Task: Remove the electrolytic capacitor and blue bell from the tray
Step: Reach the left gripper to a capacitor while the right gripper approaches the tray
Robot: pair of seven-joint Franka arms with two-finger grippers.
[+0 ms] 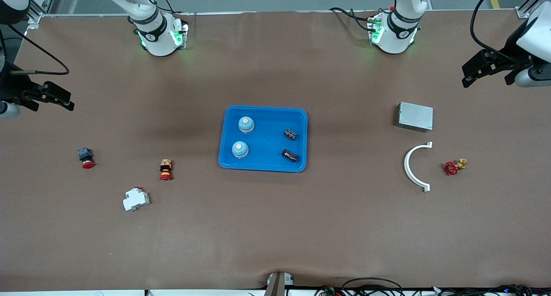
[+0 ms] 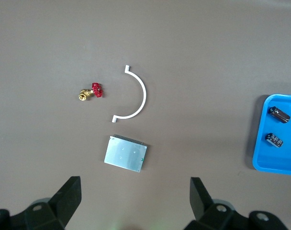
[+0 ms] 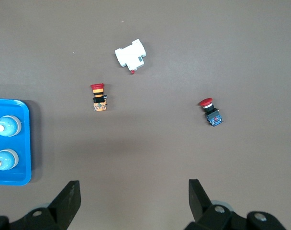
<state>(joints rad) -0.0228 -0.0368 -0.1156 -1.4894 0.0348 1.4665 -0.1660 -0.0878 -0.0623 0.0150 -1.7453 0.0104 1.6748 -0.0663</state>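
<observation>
Bells, capacitors [image 1: 290,134] in tray [image 1: 263,164]

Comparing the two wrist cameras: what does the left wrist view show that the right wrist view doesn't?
Only the left wrist view: two capacitors in the blue tray, a metal box, a white curved bracket, a red-handled valve, and the open left gripper.
Only the right wrist view: two bells, a white breaker, two red pushbuttons, and the open right gripper.
Both: the tray and brown tabletop.
</observation>
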